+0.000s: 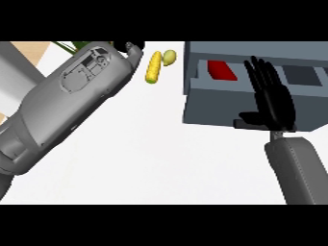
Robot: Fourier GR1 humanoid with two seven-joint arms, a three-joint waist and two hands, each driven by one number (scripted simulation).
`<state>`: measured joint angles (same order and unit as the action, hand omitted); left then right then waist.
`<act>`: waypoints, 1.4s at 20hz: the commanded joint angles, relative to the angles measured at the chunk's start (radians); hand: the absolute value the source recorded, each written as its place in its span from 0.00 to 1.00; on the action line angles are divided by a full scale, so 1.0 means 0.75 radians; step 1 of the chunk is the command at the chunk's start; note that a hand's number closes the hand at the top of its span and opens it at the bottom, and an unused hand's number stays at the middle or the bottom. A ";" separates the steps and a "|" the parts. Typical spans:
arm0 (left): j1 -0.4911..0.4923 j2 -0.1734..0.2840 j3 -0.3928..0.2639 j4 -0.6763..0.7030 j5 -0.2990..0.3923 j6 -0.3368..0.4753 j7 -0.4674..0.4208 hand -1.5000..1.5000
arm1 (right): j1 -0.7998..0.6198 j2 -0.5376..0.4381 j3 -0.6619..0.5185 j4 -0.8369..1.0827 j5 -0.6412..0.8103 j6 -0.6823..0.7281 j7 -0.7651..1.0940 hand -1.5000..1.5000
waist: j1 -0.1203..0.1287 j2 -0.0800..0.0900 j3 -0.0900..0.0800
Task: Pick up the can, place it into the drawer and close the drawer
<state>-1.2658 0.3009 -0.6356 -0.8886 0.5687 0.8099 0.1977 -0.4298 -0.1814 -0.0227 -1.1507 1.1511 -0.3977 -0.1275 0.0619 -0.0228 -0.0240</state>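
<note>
- Seeing my right hand (271, 98) flat, fingers straight, over the open grey drawer (258, 115)
- Red can (221, 70) lies inside
- Left hand (129, 49): I cannot tell its state

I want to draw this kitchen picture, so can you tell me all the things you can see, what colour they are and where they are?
drawer: one, blue-grey box, open at the top, on the right side of the counter
can: one, red, lying inside the drawer
corn cob: one, yellow, on the counter left of the drawer
small round fruit: one, yellow-green, right beside the corn's top end
green leaves: a few, at the top edge, mostly hidden by the left arm
counter: one, white
left hand: black, at the top, mostly hidden behind its grey forearm
right hand: black, fingers straight, over the drawer
</note>
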 commanded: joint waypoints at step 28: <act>0.526 0.296 0.034 -0.574 -0.102 -0.057 0.055 0.00 | -0.879 -0.050 -0.309 1.128 0.070 -0.426 0.026 0.00 | 0.054 0.069 0.034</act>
<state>-0.9329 0.5011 -0.6225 -1.2813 0.4950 0.7800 0.2661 -1.0003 -0.2022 -0.2225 -0.3587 1.2309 -0.7333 -0.0939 0.0819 0.0149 -0.0025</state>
